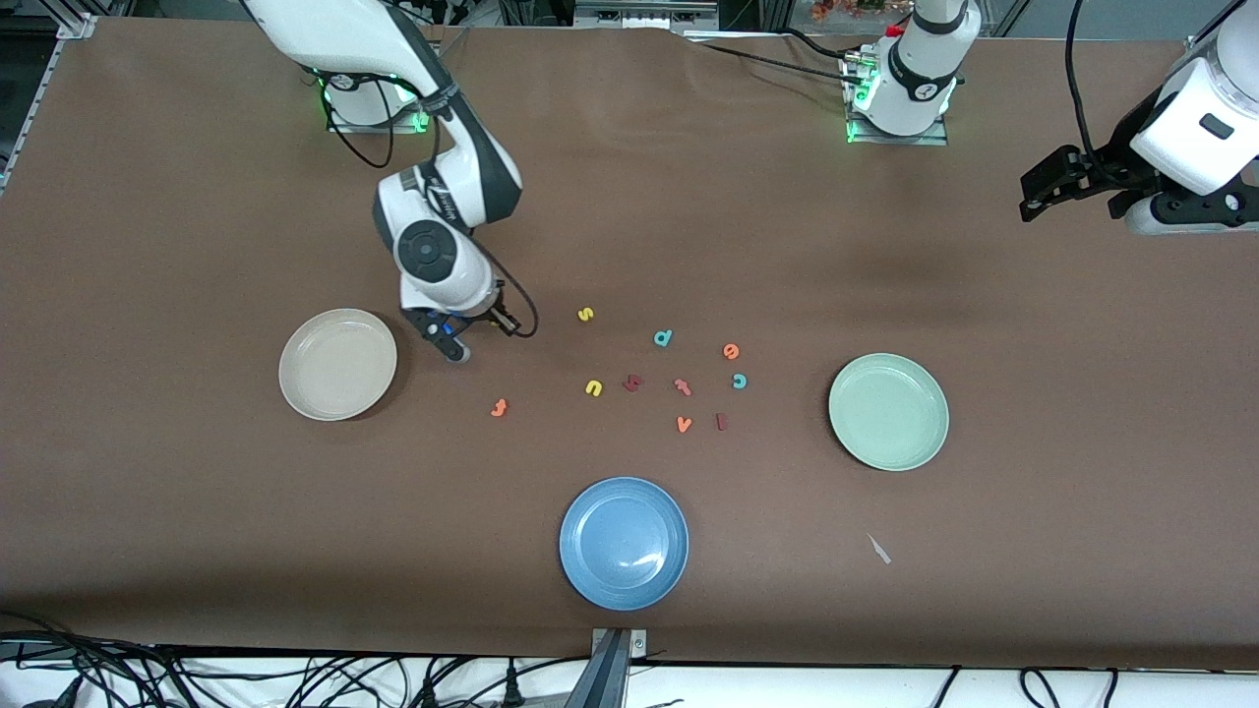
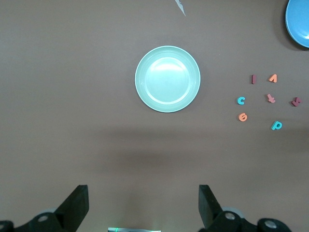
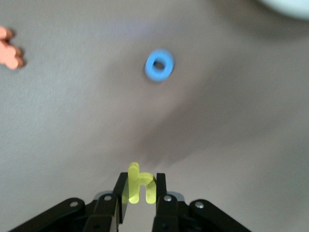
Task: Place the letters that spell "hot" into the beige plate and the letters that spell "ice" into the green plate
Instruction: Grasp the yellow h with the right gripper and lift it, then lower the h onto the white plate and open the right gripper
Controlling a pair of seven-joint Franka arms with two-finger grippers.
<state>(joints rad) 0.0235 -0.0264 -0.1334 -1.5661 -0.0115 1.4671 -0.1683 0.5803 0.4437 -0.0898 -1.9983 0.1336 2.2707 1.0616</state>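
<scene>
Starting on "hot": both plates bare.
Right gripper [image 3: 141, 189] pinches the yellow h [image 3: 139, 185] beside the beige plate [image 1: 295, 393]; left gripper [image 2: 144, 205] waits, jaws spread; green plate [image 1: 925, 447] awaits.

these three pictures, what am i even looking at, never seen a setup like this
Two robot arms stand at a brown table. The wide picture is taken from high up, facing them. The other two come from cameras on the arms' wrists, looking down past their own fingers.

On the table lie a beige plate, a green plate, a blue plate and small foam letters scattered between them.

The right gripper hangs over the table beside the beige plate, shut on a yellow h. Its camera also shows a blue o and an orange t lying on the table.

The left gripper waits, open and empty, raised at its end of the table.
</scene>
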